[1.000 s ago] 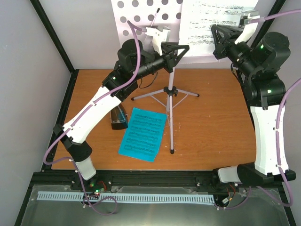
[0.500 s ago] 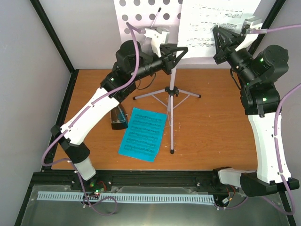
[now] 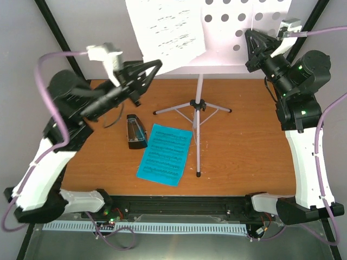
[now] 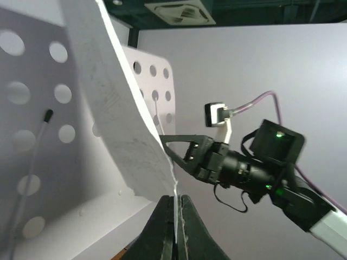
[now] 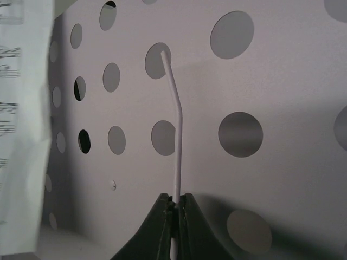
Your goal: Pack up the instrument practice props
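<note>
Here, seen from above, the left arm [image 3: 43,173] reaches up from the near left corner of the wooden table [image 3: 244,146]. Its jaws are closed on the lower corner of the white printed sheet music [image 3: 168,32]. The left wrist view shows the thin paper edge pinched between them, and the sheet [image 4: 119,108] curving forward off the desk behind it.

On the table below that arm stands the small black pyramid metronome [image 3: 134,131], upright. Just to its right, the teal folder [image 3: 164,154] lies flat, with lines of printed music on its face. It sits beside the near foot of the stand and is apart from both arms.

At the centre, the silver tripod music stand [image 3: 199,108] stands upright with its three legs spread on the table. Its white perforated desk [image 3: 233,46] is at the top of the view, with the sheet music across its left part.

On the right, the right arm [image 3: 303,135] rises from the near right corner to the desk's right side. Its jaws are closed on a thin white wire [image 5: 178,141], which runs up the front of the perforated panel [image 5: 271,179].
</note>
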{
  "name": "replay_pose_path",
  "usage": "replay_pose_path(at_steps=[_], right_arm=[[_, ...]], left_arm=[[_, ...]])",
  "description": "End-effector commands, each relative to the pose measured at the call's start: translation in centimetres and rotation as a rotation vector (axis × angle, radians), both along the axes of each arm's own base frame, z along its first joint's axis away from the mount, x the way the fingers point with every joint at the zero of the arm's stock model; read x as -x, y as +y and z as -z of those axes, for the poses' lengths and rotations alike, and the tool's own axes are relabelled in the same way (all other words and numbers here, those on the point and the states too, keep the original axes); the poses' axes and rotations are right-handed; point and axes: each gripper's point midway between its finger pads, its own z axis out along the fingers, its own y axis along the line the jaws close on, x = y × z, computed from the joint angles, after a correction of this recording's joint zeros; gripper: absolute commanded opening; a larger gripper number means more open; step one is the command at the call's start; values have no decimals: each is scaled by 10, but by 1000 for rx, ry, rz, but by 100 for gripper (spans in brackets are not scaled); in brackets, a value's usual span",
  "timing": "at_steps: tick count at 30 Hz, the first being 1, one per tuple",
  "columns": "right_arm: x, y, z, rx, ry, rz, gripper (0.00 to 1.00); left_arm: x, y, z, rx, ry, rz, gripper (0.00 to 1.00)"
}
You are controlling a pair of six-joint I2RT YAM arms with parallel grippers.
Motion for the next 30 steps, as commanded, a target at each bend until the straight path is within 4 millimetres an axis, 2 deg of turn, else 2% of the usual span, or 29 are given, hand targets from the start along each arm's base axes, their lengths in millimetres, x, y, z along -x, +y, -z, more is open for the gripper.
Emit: replay_pose_path(at_steps=[1,2,4,6,9,13,16,24,27,30], right_arm=[[-4,2,6,-11,39,-15,6],[-3,3,7,-12,45,-22,15],[-1,5,10,-17,57,-39,45],[3,7,14,-27,72,-59,68],[12,9,24,-43,101,-91,82],[25,11,44,-77,159,-128,91],[32,14,76,-105,229,-166,100],[63,26,177,-200,455,-297,100],[66,22,214,-211,514,-264,100],[64,19,241,-204,567,-232,100]], left_arm=[[25,21,24,-89,-58,2,0],[35,23,30,-97,-79,27,0],[53,28,43,-111,-105,77,0],[63,28,68,-135,-89,128,0],[70,19,105,-169,-33,211,0],[81,8,148,-195,48,333,0],[87,-2,177,-206,111,418,0],[76,-20,233,-210,228,484,0],[64,-24,257,-245,301,475,0],[57,-22,281,-264,385,489,0]])
